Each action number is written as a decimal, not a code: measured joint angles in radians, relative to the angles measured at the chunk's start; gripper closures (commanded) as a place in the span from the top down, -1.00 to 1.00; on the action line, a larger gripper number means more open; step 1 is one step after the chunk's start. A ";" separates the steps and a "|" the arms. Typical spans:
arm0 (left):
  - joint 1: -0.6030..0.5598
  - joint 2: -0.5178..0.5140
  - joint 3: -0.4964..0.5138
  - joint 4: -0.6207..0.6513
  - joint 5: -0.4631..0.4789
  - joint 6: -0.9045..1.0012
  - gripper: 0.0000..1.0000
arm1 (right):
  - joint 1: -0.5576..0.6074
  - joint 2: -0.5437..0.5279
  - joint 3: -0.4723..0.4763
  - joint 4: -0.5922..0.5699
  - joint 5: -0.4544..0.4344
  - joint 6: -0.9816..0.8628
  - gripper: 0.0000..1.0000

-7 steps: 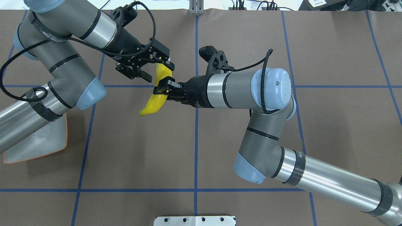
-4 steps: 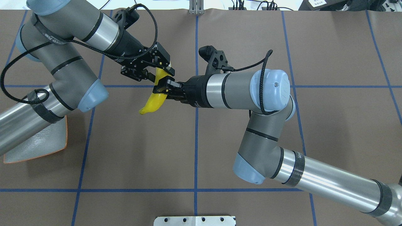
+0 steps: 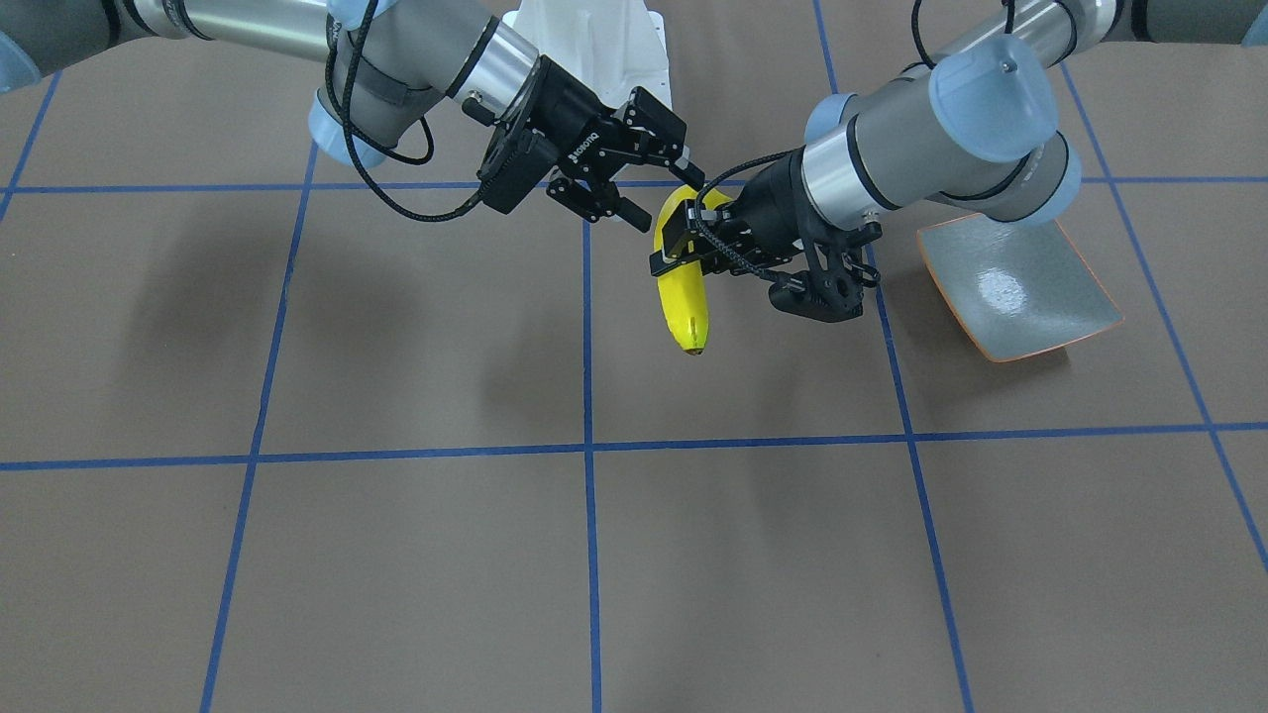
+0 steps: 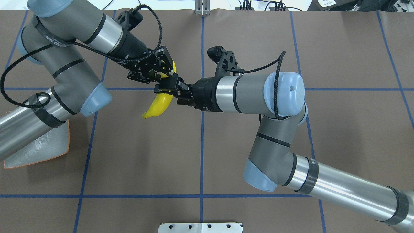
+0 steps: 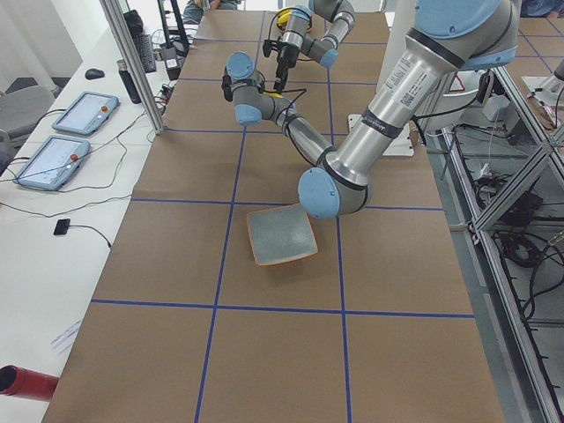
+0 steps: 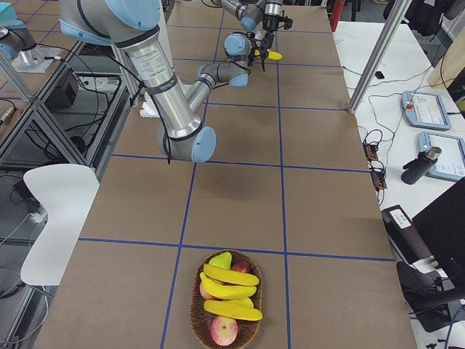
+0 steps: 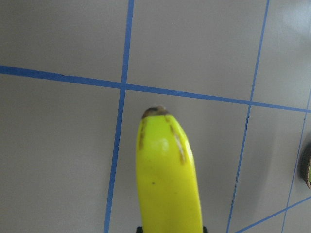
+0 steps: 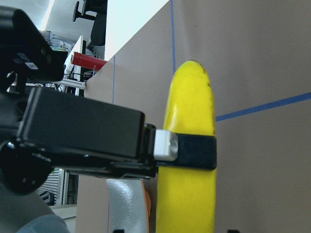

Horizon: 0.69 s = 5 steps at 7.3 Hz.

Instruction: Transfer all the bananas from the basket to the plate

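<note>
Fingers (image 8: 197, 151) of the left gripper (image 3: 682, 246) pressed on the middle of one banana (image 3: 686, 297), pinching it; those of the right gripper (image 3: 666, 198) spread a little wider than the fruit nearer its stem end, judging by the front and right wrist views. Hangs tilted in the air above the table (image 3: 396, 555), between the two arms, near the plate (image 3: 1020, 287) but not over it. Looks like the hand-over step, with the plate-side arm as carrier. Calls next for backing the right gripper clear without nudging the fruit, then carrying it over the plate and lowering before letting go. By count: one banana aloft, three in the basket (image 6: 195, 313) at the table's right end beside two or three red fruits (image 6: 224, 331) and one yellow-green piece (image 6: 221, 260), none on the single plate.
</note>
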 measured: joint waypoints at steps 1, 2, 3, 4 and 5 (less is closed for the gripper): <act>-0.002 0.010 -0.008 -0.001 -0.001 0.000 -1.00 | 0.003 -0.055 0.059 0.000 0.007 0.001 1.00; -0.005 0.041 -0.032 -0.001 -0.002 0.001 -1.00 | 0.012 -0.119 0.112 -0.002 0.018 0.001 1.00; -0.012 0.102 -0.072 0.000 -0.004 0.005 -1.00 | 0.031 -0.182 0.139 -0.002 0.031 0.000 1.00; -0.032 0.181 -0.112 0.002 -0.005 0.011 -1.00 | 0.059 -0.243 0.149 -0.002 0.039 -0.002 1.00; -0.065 0.261 -0.139 0.004 -0.003 0.014 -1.00 | 0.095 -0.300 0.151 -0.001 0.048 -0.009 1.00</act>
